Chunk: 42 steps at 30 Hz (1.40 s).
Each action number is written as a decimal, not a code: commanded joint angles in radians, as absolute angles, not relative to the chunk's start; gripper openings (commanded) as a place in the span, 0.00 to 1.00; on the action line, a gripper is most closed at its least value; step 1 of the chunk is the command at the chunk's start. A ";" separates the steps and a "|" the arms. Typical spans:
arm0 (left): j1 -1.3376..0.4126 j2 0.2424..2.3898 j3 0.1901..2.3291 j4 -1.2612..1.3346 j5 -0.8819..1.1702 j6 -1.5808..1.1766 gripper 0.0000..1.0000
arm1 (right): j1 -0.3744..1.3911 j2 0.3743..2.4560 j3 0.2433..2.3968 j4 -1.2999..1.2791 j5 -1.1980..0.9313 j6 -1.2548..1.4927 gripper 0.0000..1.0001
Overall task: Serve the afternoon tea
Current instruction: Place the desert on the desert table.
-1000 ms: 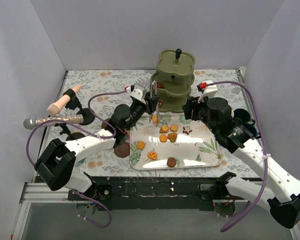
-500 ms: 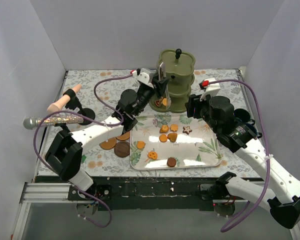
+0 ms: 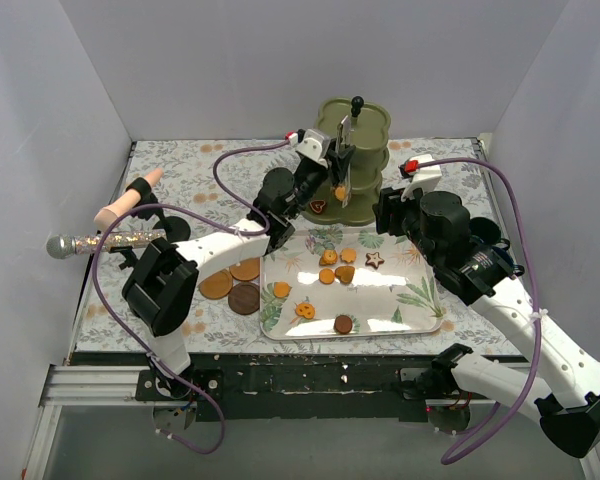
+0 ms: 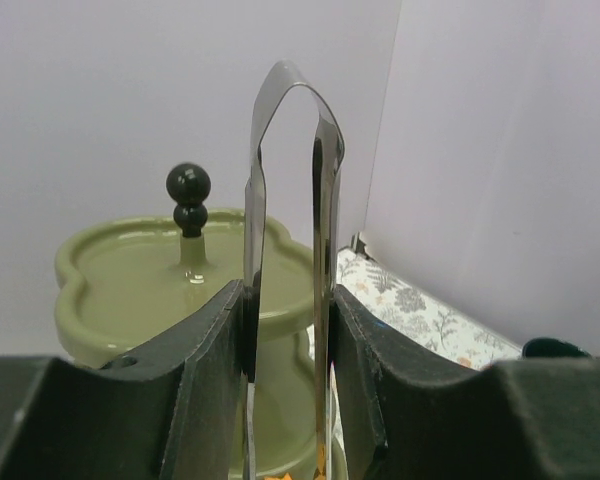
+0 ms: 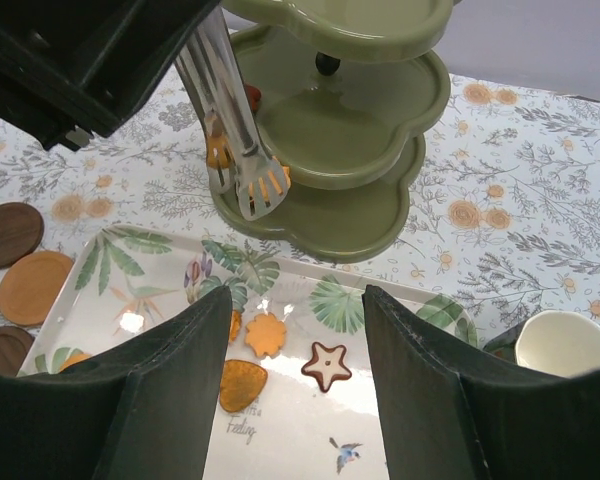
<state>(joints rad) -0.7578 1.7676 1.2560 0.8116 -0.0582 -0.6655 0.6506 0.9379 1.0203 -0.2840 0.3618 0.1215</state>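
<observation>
One orange biscuit [image 5: 218, 152] sits between the tips of the metal tongs [image 4: 325, 200], at the edge of the olive-green three-tier stand [image 3: 352, 160], level with its lower tiers. The left gripper [image 4: 285, 300] is clamped on the tongs. A dark biscuit [image 3: 318, 207] already lies low on the stand; which tier I cannot tell. The top tier looks bare.

Eight more biscuits lie on the leaf-printed tray [image 3: 420, 310] at six o'clock of the stand, among them a brown star [image 5: 326, 365]. The right gripper [image 5: 295, 330] hangs over the tray's far edge, jaws apart and empty.

Brown coasters [image 3: 244, 298] lie bunched at nine o'clock of the tray, nothing set on them. A white mug [image 5: 570, 345] shows at about three o'clock of the tray; other, dark mugs show beside the right arm.

By my reckoning the serving is barely begun: most biscuits are yet to go up, and mugs and coasters are not paired.

A glittery microphone [image 3: 105, 240] sits on its holder at the table's nine o'clock. The table [image 3: 180, 170] wears a pale floral cloth, and plain white walls [image 3: 230, 60] close three sides.
</observation>
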 commanded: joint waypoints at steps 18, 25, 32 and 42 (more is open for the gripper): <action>-0.746 1.874 1.400 1.034 -0.064 -0.583 0.34 | 0.641 0.956 1.057 -0.222 0.385 0.071 0.64; -0.739 1.925 1.448 1.057 -0.064 -0.568 0.34 | 0.637 0.953 1.054 -0.222 0.387 0.066 0.64; -0.738 1.937 1.453 1.048 -0.069 -0.561 0.41 | 0.634 0.959 1.054 -0.225 0.379 0.066 0.64; -0.736 1.939 1.451 1.060 -0.069 -0.560 0.40 | 0.630 0.960 1.057 -0.229 0.376 0.067 0.64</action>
<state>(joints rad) -0.7414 1.9602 1.4170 1.0245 -0.0608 -0.5789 0.6350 0.9577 1.0203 -0.2798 0.3679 0.0746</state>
